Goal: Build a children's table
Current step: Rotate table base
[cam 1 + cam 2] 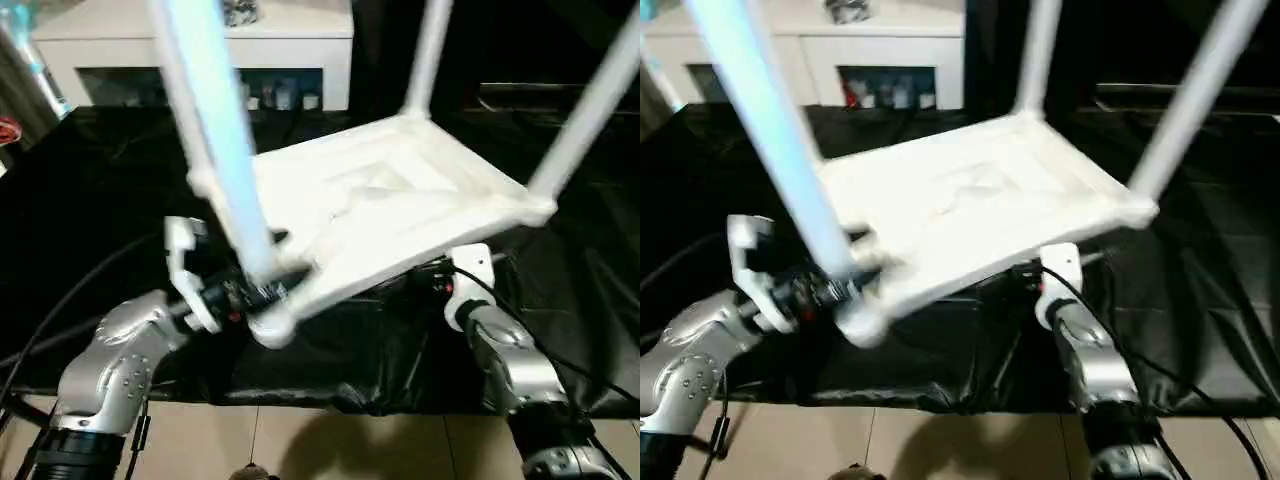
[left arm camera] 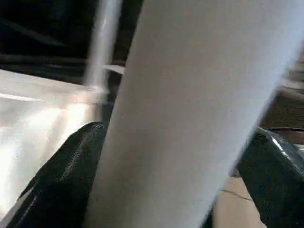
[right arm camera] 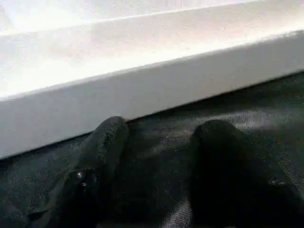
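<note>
Gripping the nearest leg (image 1: 215,140) with our left gripper (image 1: 255,290), jaws spread wide around it, we are turning the upside-down children's table (image 1: 390,215) flat on the black cloth (image 1: 90,200); our right gripper (image 3: 156,171) is resting half-open, empty, just below its rim

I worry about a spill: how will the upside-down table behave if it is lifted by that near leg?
The table looks like stiff hollow plastic, so probably light. Held by one corner leg in the left gripper, it lies flat now but may swing once lifted. The smooth round leg could slip or twist.
</note>
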You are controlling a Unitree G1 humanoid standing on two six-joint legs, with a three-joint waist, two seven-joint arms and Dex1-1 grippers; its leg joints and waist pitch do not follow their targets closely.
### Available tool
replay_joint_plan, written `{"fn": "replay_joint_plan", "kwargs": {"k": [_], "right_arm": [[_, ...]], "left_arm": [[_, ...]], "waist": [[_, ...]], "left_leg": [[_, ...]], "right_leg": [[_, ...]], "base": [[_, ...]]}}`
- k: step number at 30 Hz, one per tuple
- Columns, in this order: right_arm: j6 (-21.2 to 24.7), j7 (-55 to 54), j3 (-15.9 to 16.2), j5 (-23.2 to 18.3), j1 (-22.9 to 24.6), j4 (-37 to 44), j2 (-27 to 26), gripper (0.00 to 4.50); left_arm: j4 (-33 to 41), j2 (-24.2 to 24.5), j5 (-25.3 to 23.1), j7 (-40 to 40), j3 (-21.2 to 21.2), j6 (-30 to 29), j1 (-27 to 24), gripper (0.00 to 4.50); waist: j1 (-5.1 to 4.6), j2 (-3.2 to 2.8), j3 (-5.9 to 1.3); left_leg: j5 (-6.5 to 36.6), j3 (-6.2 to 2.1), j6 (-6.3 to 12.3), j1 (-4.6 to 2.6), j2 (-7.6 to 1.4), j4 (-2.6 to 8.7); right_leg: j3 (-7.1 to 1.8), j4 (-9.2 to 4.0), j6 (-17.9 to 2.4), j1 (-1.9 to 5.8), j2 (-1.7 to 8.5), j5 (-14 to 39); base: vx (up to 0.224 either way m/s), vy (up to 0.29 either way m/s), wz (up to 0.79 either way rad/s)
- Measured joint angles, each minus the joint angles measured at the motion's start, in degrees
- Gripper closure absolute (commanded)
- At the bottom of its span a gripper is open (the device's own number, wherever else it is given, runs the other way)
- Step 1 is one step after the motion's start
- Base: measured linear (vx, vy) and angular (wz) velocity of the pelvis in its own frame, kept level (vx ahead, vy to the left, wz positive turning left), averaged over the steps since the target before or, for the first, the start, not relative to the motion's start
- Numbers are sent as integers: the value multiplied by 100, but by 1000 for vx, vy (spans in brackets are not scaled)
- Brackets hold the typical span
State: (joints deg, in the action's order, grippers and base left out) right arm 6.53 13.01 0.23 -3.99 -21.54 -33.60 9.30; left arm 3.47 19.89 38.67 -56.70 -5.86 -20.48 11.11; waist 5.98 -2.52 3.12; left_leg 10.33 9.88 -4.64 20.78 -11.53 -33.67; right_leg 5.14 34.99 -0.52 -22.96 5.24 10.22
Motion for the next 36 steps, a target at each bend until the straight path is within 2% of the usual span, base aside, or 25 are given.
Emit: {"fn": "replay_joint_plan", "kwargs": {"k": [3, 6, 14, 19, 22, 25, 28, 34, 36], "right_arm": [[-152, 132, 127, 56, -57, -122, -55, 150], [-321, 283, 222, 136, -87, -227, -107, 150], [-628, 762, 270, 191, -259, -620, -190, 150], [-768, 834, 270, 240, -362, -836, -208, 150], [-866, 804, 271, 274, -418, -960, -250, 150], [-969, 753, 271, 315, -442, -1046, -286, 150], [-1019, 747, 256, 311, -433, -1051, -229, 150], [-1082, 820, 190, 237, -278, -914, -23, 150], [-1085, 879, 149, 240, -137, -758, 129, 150]], "left_arm": [[93, -182, 60, -1, -226, -191, 33, 6], [148, -330, 90, -3, -408, -332, 101, 6], [-219, -913, -257, 10, -769, -271, 554, 6], [-545, -1332, -559, 74, -1075, 35, 794, 6], [-825, -1587, -882, 269, -1249, 313, 970, 6], [-1381, -1785, -1421, 618, -1307, 843, 1217, 6], [-1748, -1657, -1778, 827, -1303, 1138, 1405, 6], [-2012, -1387, -1974, 829, -1230, 1384, 1450, 6], [-2293, -1270, -2125, 900, -1138, 1577, 1608, 6]], "waist": [[-88, 1, -1], [-124, 7, -4], [-121, 15, -5], [-128, 16, -6], [-125, 15, -6], [-109, 13, -7], [-98, 6, -11], [-39, -3, -16], [-22, -2, -16]], "left_leg": [[-1, 0, -1, -4, -6, 2], [-1, 0, -2, -8, -15, 6], [-1, 2, -2, -9, -19, -4], [-1, 3, -2, -13, -21, -2], [-1, 4, -1, -17, -21, -3], [-2, 4, -1, -20, -21, -3], [-2, 2, -1, -22, -21, 1], [-2, 3, -1, -19, -15, -3], [-2, 3, 0, -22, -16, -4]], "right_leg": [[0, 1, -1, -1, -8, -1], [0, 1, -25, -4, -19, -13], [-1, -1, -11, -1, -23, -4], [-2, 0, -25, -2, -23, -13], [-2, 0, -24, -1, -23, -12], [-1, -1, -16, 2, -23, -8], [0, 1, -15, 2, -23, -9], [0, -1, -37, 3, -15, -21], [1, 0, -16, 6, -15, -10]], "base": [[0, 0, 0], [0, 0, 0], [0, 0, 0], [0, 0, 0], [0, 0, 0], [0, 0, 0], [0, 0, 0], [0, 0, 0], [0, 0, 0]]}}
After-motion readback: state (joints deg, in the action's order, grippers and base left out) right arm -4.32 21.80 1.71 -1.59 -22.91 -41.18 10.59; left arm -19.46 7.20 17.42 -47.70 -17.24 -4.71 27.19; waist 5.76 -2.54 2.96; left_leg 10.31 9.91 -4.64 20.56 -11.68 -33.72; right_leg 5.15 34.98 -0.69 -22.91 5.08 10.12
